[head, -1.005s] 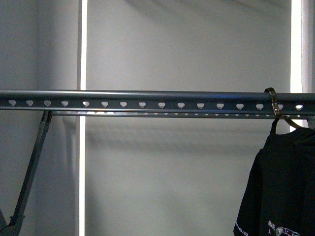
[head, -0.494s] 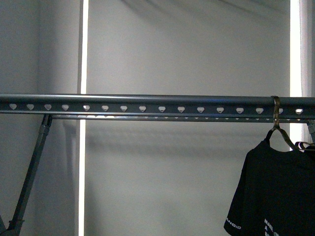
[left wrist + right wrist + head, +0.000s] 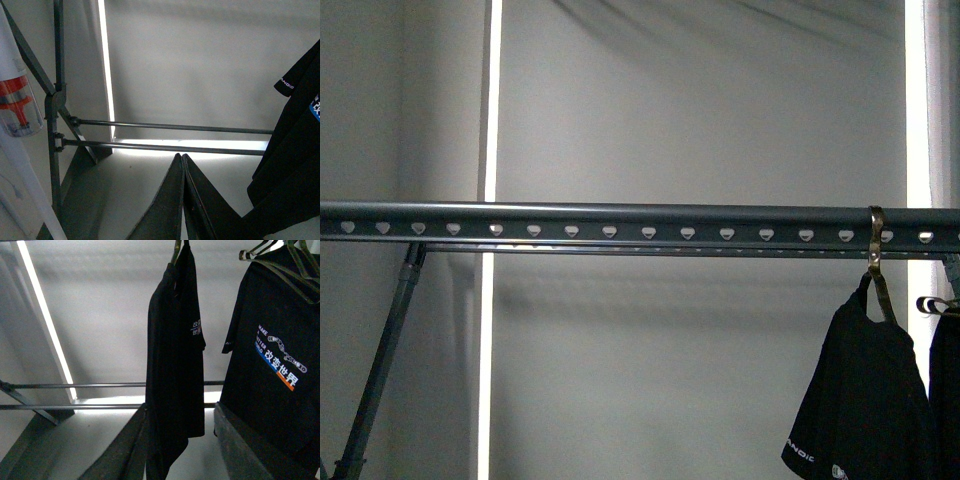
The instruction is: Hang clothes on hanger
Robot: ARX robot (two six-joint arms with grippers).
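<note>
Hanging from the grey perforated rail point(image 3: 620, 222), the brass-silver metal hanger point(image 3: 876, 250) carries a black T-shirt point(image 3: 865, 390); left gripper point(image 3: 182, 165) closed empty, right gripper point(image 3: 180, 417) spread, should retreat without snagging fabric.

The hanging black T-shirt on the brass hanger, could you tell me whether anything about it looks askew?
Yes: the black T-shirt on the shiny brass-silver metal hanger hangs turned nearly edge-on to the grey perforated rail, not flat along it like its printed neighbour.
</note>
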